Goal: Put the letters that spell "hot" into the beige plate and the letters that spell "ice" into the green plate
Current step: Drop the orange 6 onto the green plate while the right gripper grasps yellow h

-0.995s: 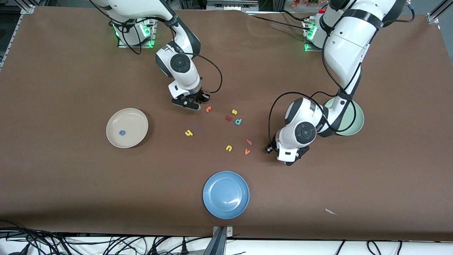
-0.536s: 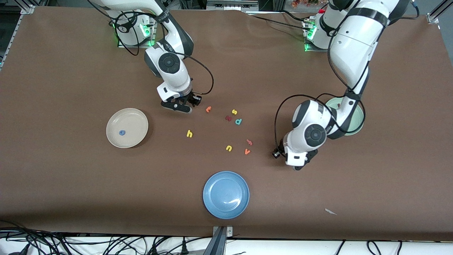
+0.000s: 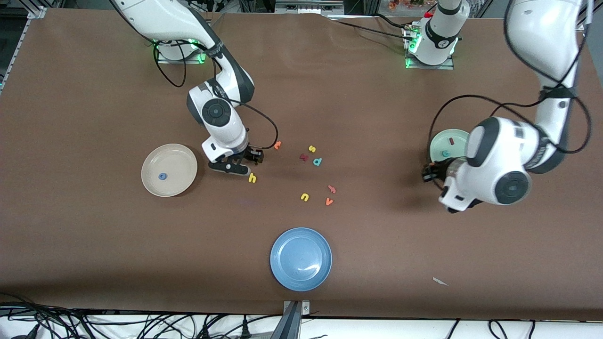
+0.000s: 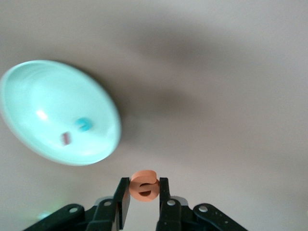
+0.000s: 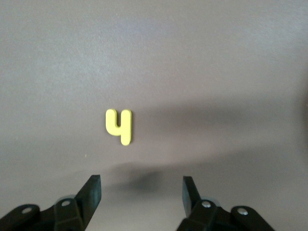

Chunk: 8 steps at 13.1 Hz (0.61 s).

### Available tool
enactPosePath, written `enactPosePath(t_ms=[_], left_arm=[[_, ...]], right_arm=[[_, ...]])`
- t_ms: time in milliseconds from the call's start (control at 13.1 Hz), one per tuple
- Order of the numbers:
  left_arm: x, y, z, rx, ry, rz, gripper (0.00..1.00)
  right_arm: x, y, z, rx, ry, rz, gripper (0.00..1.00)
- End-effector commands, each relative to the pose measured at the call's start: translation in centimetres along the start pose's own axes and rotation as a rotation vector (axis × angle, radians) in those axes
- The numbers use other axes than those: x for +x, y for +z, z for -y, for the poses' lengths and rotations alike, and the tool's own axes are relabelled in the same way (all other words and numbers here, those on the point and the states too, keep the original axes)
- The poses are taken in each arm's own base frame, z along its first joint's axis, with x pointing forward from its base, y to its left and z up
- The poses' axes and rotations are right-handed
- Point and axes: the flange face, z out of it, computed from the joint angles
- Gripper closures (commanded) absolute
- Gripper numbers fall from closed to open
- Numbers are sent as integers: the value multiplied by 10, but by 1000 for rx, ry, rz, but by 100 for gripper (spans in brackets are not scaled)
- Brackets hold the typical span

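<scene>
1. Your right gripper (image 3: 248, 165) has come away from the orange "t" (image 3: 277, 145) since a second ago. It now hangs low over the yellow "h" (image 3: 252, 178), near the middle of the table, with its fingers (image 5: 92, 192) spread and empty.
2. Your left gripper (image 4: 144, 202) has swung from mid-table toward the left arm's end. It is pinching the orange "e" (image 4: 144, 185) just beside the green plate (image 3: 437, 141).
3. That plate already holds the teal "c" (image 3: 444, 153) and the dark red "i" (image 3: 452, 140), so one drop would likely finish "ice".
4. The beige plate (image 3: 176, 157), toward the right arm's end, holds only the blue "o" (image 3: 162, 176). The "h" and "t" are still to be moved.
5. The other stray letters and the blue plate (image 3: 301, 259) lie where they lay before.
</scene>
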Motion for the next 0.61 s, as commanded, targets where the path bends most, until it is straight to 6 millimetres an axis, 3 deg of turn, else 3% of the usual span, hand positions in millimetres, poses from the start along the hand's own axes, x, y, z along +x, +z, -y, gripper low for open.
enactPosePath(t_ms=[0,153,306,383,536], left_arm=[[3,13,61,7,82,75,100],[23,15,117,8,82,76,100],[38,37,156,46,147,80,100],[47,56,171,29,145,65,100],[54,104,171,15,153,26,100]], right_arm=[[15,13,13,17,-16,-17,26],[19,18,12,6,-49,-42,27],[25,18,14,7,-59,-53,27],[28,26,12,1,-57,-50,27],[27,31,14,7,-60,-54,31]])
